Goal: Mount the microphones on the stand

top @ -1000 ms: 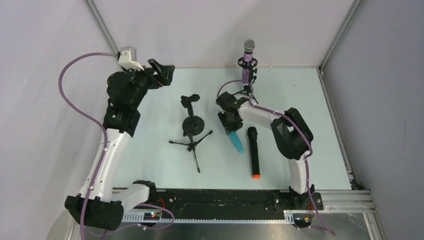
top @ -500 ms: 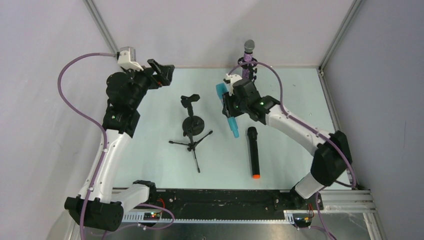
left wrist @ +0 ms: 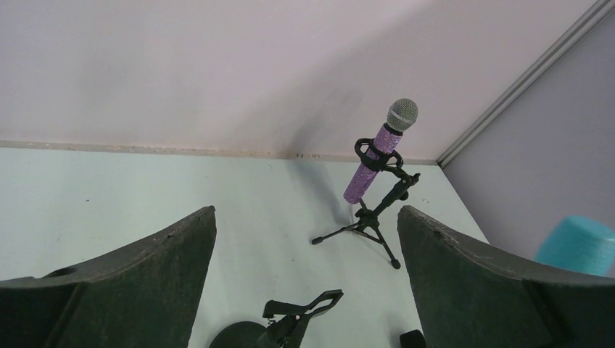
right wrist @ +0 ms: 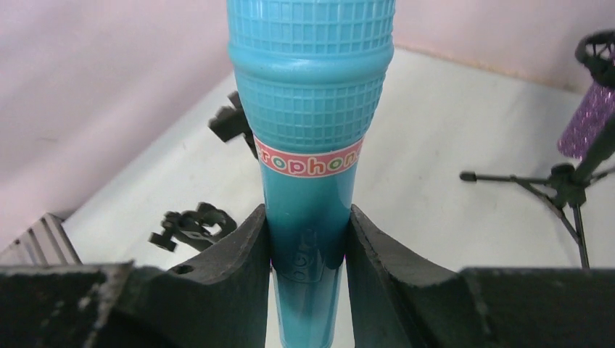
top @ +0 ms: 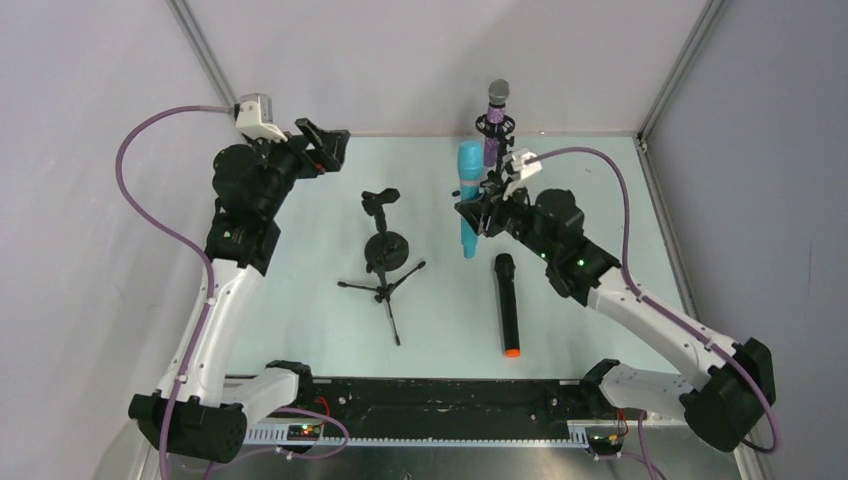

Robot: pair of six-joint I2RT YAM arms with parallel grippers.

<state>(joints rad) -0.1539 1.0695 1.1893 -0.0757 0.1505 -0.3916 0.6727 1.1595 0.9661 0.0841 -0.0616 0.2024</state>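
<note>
Nearest you, the black microphone [top: 508,305] lies flat on the surface [top: 300,310], unmounted. Mid-surface, the tripod stand [top: 384,255] has an empty clip. Your right pincer [right wrist: 308,239] pinches the light-blue microphone [top: 468,195] upright beside it. Far back, the purple microphone [left wrist: 377,156] is clipped in: one done, two left. Left pincer [top: 322,146] is spread and empty. A third stand is possibly out of view.

The black-and-white left arm [top: 215,300] rises from its base at the near left, runs up the left side and bends at the wrist toward the far centre. The left gripper [top: 322,145] is raised, its jaws set wide apart with nothing between them. The black-and-white right arm [top: 650,315] extends raised from the near-right base, diagonally toward the far centre. The right gripper [top: 480,212] has its jaws clamped on the handle of a light-blue plastic microphone [top: 468,190], held upright, head up.
</note>
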